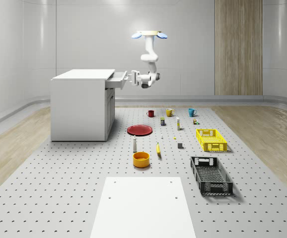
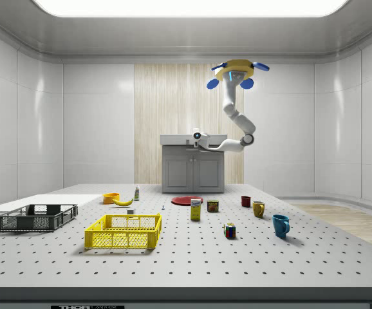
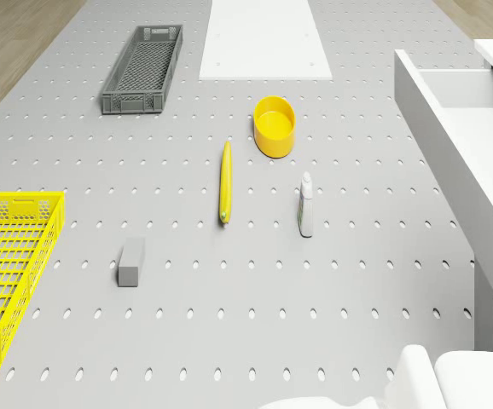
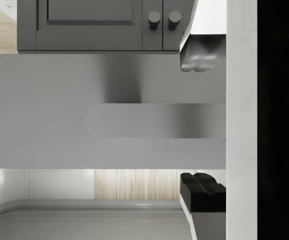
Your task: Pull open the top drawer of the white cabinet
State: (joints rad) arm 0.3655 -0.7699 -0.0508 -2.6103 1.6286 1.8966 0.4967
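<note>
Cabinet at the whole-scene view's left, its top drawer projecting toward the gripper.
The drone hovers above and to the right of the drawer. On the table, a plate, bottle and bowl lie before the cabinet; two crates lie farther right.

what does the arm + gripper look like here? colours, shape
The arm is glossy white, built of rounded segments with grey joints, hanging under a yellow drone with blue rotor discs. The gripper is white with a dark lens-like spot; in the wrist view, one finger has a black ribbed pad.
</note>
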